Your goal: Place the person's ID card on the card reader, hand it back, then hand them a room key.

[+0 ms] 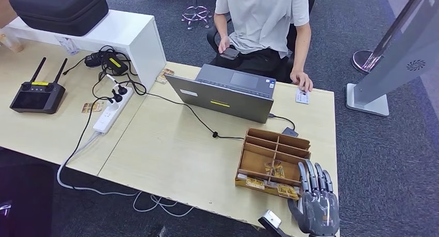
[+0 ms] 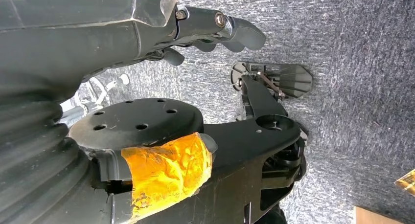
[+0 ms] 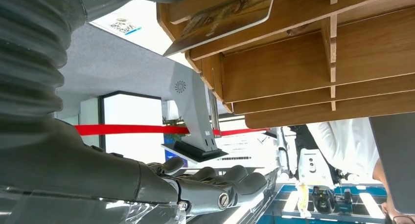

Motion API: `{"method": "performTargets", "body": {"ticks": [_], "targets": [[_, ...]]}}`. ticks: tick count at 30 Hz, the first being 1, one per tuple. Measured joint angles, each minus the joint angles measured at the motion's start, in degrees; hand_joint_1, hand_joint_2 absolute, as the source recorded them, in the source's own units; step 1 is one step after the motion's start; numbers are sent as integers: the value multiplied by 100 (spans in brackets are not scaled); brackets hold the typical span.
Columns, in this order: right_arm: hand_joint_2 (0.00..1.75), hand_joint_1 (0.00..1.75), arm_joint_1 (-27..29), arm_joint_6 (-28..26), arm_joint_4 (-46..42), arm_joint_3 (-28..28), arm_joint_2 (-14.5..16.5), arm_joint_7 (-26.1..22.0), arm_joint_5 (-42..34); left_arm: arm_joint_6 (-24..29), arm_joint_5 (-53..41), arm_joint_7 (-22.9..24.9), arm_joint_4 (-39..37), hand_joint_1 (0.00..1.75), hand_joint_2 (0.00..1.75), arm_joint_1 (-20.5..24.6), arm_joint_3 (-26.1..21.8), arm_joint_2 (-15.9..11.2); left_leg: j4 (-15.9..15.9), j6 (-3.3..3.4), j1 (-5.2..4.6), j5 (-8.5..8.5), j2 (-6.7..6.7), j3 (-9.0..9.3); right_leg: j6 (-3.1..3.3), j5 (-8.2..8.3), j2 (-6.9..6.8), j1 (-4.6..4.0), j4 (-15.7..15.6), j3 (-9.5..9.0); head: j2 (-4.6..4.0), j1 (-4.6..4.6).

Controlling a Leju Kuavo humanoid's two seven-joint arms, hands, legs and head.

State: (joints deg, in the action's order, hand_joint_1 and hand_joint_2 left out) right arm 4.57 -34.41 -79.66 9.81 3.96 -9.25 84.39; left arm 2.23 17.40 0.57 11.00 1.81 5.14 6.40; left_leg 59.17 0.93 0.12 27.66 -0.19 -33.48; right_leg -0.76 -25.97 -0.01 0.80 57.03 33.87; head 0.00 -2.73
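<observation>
Near right, the grey right hand (image 1: 316,206) hovers with fingers extended, holding nothing, just beside the wooden divided tray (image 1: 274,163). Far right, the white ID card (image 1: 302,95) lies under a person's fingertips (image 1: 303,83); reaching over risks snagging the tray. The left hand (image 2: 215,31) hangs open, holding nothing.

The desk (image 1: 171,159) is pale wood-grain laminate, smooth and matt. At its near right corner stands a compartment box (image 1: 274,159) of bare brown wood — unvarnished by the look. The laptop (image 1: 222,94) has a matt grey metal-like shell; the floor (image 1: 383,159) is rough grey carpet — the right hand (image 1: 316,206) dull grey plastic.
</observation>
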Motion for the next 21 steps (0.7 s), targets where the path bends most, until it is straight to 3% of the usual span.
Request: {"method": "performTargets", "body": {"ticks": [21], "targets": [[175, 0, 87, 81, 63, 164, 0, -46, -101, 9, 2, 13, 1, 0, 175, 1, 0, 11, 0, 0, 0, 0, 0, 0, 0, 0, 0, 0, 0, 0, 0, 0]]}}
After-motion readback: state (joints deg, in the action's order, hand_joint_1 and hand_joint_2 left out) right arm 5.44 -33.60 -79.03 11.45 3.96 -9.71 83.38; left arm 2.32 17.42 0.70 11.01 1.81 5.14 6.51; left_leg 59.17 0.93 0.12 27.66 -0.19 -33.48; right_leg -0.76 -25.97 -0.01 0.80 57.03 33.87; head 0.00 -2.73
